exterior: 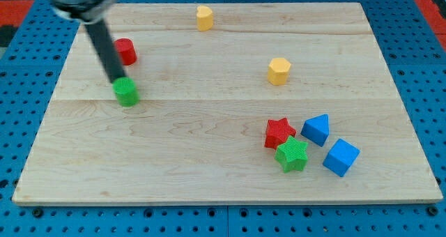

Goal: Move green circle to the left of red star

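The green circle lies at the board's left side. My tip touches its upper left edge, with the rod slanting up to the view's top left. The red star lies far to the right, in the lower right part of the board, touching a green star just below it.
A red round block sits just above the green circle, partly behind the rod. A yellow block is at the top, a yellow hexagon at centre right. A blue triangle and a blue cube lie right of the stars. The wooden board rests on a blue perforated table.
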You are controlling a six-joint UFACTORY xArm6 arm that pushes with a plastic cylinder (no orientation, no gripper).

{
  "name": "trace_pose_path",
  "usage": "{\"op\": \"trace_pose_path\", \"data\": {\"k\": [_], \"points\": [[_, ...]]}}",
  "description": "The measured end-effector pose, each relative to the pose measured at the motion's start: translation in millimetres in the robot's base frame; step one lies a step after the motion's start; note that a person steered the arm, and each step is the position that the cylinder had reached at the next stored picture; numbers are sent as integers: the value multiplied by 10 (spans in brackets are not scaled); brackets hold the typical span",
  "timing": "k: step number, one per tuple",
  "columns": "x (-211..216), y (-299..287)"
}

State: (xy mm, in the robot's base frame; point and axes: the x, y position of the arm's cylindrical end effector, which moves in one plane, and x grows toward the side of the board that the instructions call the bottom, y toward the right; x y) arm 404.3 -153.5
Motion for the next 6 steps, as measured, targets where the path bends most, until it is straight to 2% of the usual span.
{"op": "trace_pose_path", "data": {"k": [1, 2, 3, 4, 5, 6], "points": [[275, -78], [362, -77], [407, 763], [591, 520], [539, 104], [827, 505]]}}
